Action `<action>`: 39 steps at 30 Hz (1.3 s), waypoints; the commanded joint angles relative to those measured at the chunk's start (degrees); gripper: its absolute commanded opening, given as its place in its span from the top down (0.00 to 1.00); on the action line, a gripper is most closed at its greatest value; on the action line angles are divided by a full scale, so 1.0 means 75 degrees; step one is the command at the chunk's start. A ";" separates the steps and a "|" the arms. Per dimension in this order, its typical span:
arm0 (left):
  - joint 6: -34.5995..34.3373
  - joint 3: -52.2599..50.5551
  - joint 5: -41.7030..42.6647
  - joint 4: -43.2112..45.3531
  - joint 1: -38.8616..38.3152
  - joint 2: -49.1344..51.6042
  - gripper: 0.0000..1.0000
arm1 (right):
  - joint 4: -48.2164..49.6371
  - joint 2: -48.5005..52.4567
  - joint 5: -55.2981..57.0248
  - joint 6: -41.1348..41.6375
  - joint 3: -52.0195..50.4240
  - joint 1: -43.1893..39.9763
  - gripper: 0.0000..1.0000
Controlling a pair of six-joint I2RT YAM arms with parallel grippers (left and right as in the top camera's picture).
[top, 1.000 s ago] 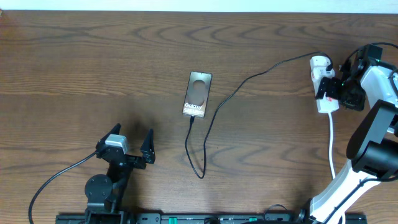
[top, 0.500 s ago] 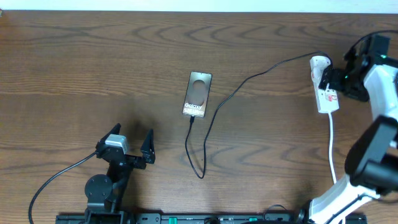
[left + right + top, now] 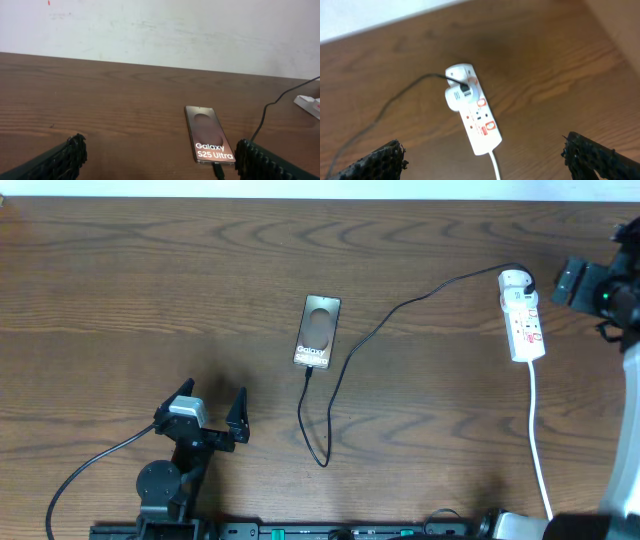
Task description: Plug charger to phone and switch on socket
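Note:
The phone [image 3: 318, 331] lies flat mid-table, brownish face up with "Galaxy" lettering; it also shows in the left wrist view [image 3: 209, 140]. The black charger cable [image 3: 345, 360] has its tip in the phone's near end, loops toward the front, then runs right to a white adapter on the socket [image 3: 522, 326], a white power strip with red markings, also in the right wrist view [image 3: 474, 114]. My left gripper [image 3: 208, 412] is open and empty, left of and nearer than the phone. My right gripper [image 3: 578, 283] is open and empty, raised to the right of the socket.
The socket's white cord [image 3: 538, 445] trails toward the front edge at right. A pale wall [image 3: 160, 30] stands behind the table's far edge. A black cable [image 3: 85, 470] runs from the left gripper's wrist to the front left.
My right gripper has drawn back from the socket, moving right and up, leaving the power strip fully uncovered. The left arm, phone and charger have not moved.

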 commanded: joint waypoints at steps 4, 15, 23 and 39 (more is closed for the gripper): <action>0.0079 -0.0099 0.0070 -0.0332 0.0038 -0.0047 0.04 | -0.0012 -0.0647 0.0015 -0.0090 0.0061 0.0032 0.01; 0.0079 -0.0099 0.0070 -0.0332 0.0038 -0.0047 0.04 | -0.0015 -0.0052 0.0015 -0.0087 0.0061 0.0032 0.01; 0.0079 -0.0099 0.0070 -0.0332 0.0038 -0.0047 0.04 | -0.0017 0.0283 0.0015 -0.0087 0.0050 0.0032 0.01; 0.0079 -0.0099 0.0070 -0.0332 0.0038 -0.0047 0.04 | -0.0017 0.0353 0.0015 -0.0090 0.0047 0.0032 0.01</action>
